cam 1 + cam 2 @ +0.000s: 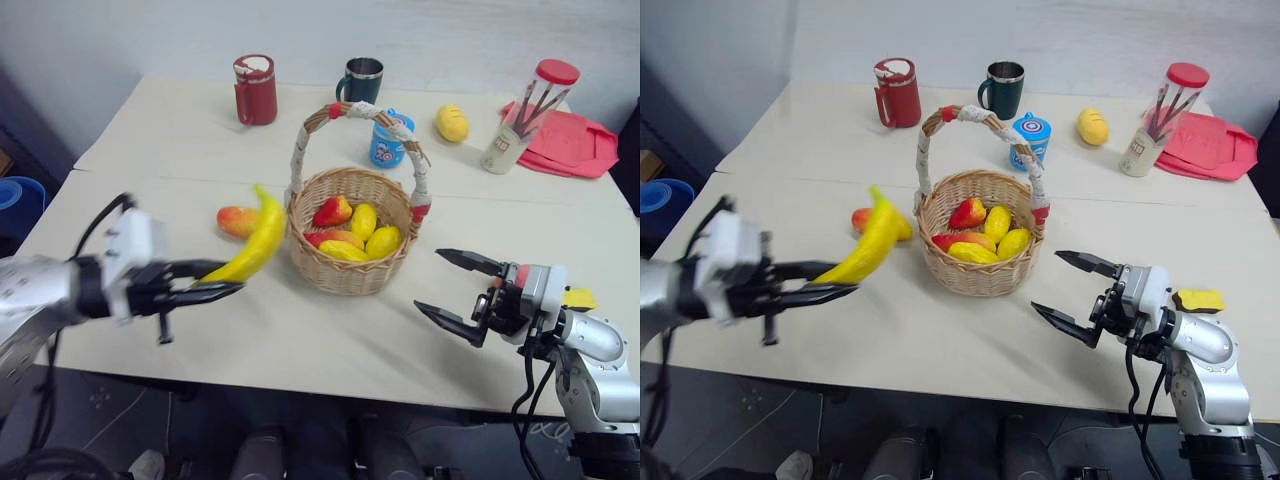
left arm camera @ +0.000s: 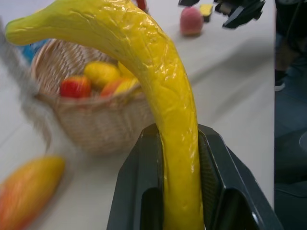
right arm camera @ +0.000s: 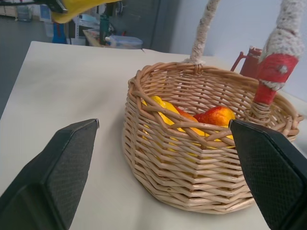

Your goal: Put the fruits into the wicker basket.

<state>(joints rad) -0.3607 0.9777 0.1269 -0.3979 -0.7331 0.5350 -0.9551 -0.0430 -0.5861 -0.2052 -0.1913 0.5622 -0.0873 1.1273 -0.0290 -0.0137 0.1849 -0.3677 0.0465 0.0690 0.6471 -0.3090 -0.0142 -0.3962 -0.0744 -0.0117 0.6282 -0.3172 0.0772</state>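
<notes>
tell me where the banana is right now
In the left eye view the banana is off the table, clamped in the left gripper, just left of the basket and in front of the mango.

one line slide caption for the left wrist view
Left gripper shut on the banana, wicker basket of fruits just beyond.

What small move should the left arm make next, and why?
Probably carry the curved yellow banana over the round tan wicker basket and release it: the left gripper is shut on it, above the table beside the basket.
</notes>
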